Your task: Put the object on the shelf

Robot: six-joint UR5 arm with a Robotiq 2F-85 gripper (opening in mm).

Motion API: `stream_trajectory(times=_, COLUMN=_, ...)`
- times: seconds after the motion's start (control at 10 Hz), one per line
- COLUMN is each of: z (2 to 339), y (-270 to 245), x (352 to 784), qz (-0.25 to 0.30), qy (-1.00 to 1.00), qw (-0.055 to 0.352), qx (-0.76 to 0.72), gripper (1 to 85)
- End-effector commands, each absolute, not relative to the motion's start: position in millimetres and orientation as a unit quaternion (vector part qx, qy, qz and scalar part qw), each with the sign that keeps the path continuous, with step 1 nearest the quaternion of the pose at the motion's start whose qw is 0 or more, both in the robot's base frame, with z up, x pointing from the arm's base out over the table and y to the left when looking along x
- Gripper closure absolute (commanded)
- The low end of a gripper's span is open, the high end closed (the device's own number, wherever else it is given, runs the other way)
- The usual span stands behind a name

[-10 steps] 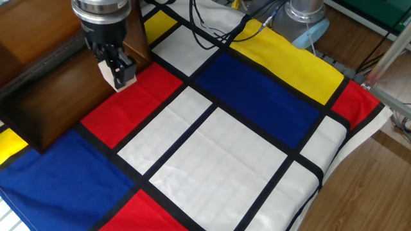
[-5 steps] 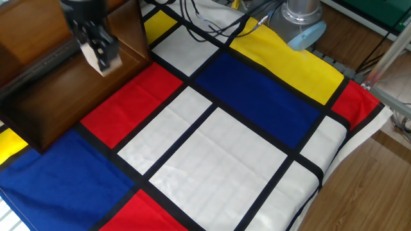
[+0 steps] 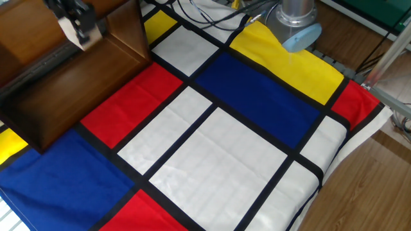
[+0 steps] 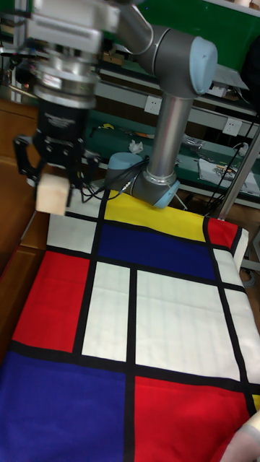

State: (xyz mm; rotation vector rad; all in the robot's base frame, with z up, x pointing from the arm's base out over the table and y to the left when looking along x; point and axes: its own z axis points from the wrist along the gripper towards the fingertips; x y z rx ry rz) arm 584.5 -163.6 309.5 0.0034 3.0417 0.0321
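Fixed view, top left corner: gripper (image 3: pixel 78 25) closed on the object (image 3: pixel 70 29), a pale wooden block pinched between dark fingers and held aloft. Directly below and around it, brown boards of the shelf (image 3: pixel 70 80); to its right, the upright side panel. Carrying still under way; lowering and release still to come. Tall fixed view: same block (image 4: pixel 52 193) in the gripper (image 4: pixel 56 189), clear of any surface.
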Motion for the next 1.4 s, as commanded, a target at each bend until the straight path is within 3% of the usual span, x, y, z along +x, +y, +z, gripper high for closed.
stream_trajectory(times=0.0, z=321.1, y=-191.4, x=581.4, qz=0.026, qy=0.998, qw=0.048, qx=-0.02, gripper=84.7)
stream_trajectory(times=0.4, z=304.8, y=-202.7, x=584.2, qz=0.031, qy=0.997, qw=0.059, qx=-0.031, gripper=84.7)
stream_trajectory(times=0.8, z=303.5, y=-219.9, x=575.1, qz=0.001, qy=0.999, qw=0.04, qx=0.026, gripper=84.7)
stream_trajectory(times=1.1, z=306.2, y=-230.9, x=595.6, qz=-0.014, qy=0.993, qw=0.081, qx=0.088, gripper=84.7)
stream_trajectory(times=1.3, z=304.4, y=-229.8, x=582.5, qz=-0.015, qy=0.996, qw=0.055, qx=0.073, gripper=84.7)
